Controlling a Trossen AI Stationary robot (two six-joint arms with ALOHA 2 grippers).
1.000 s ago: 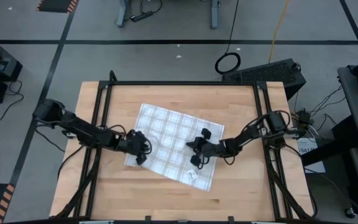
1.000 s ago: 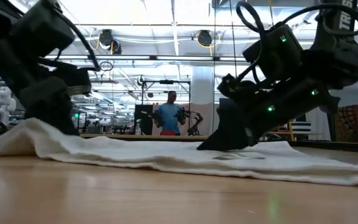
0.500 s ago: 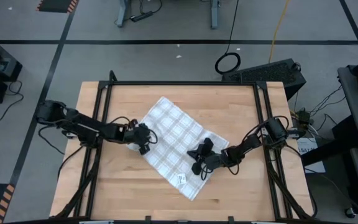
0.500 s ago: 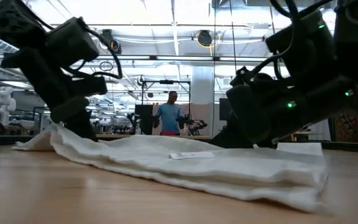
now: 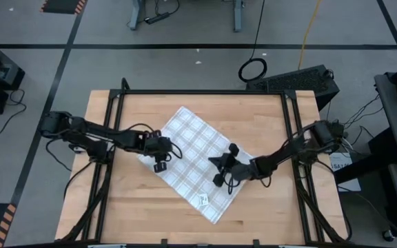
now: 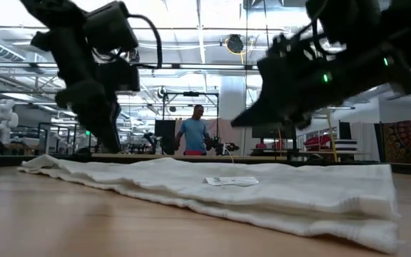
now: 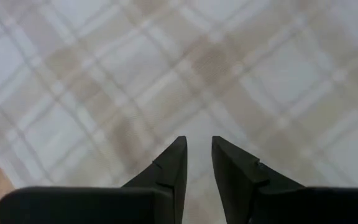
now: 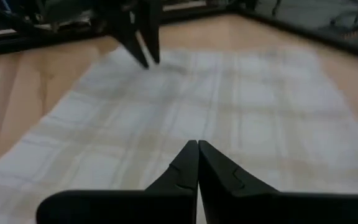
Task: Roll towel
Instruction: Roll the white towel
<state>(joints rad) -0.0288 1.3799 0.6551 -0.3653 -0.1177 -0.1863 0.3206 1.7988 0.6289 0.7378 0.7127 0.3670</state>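
Observation:
The white plaid towel [image 5: 195, 155] lies spread flat and slantwise on the middle of the wooden table. Its small tag [image 5: 202, 200] faces up near its near corner and also shows in the low view [image 6: 232, 181]. My left gripper [image 5: 162, 160] hangs just over the towel's left part, fingers pointing down with a narrow gap [image 7: 197, 146]. My right gripper [image 5: 213, 162] is shut and empty [image 8: 197, 144]. It is raised over the towel's right part [image 6: 237, 123].
Bare wood [image 5: 143, 207] lies around the towel on every side. Black frame rails [image 5: 112, 138] run along the table's left, right and far edges. A person [image 6: 195, 132] stands far off in the room behind the table.
The towel has turned about on the table, from lying wide to slantwise, and its tag corner has swung toward the near edge. It then stayed still. Both grippers have since gone up clear of the cloth, the left one also a little toward the right.

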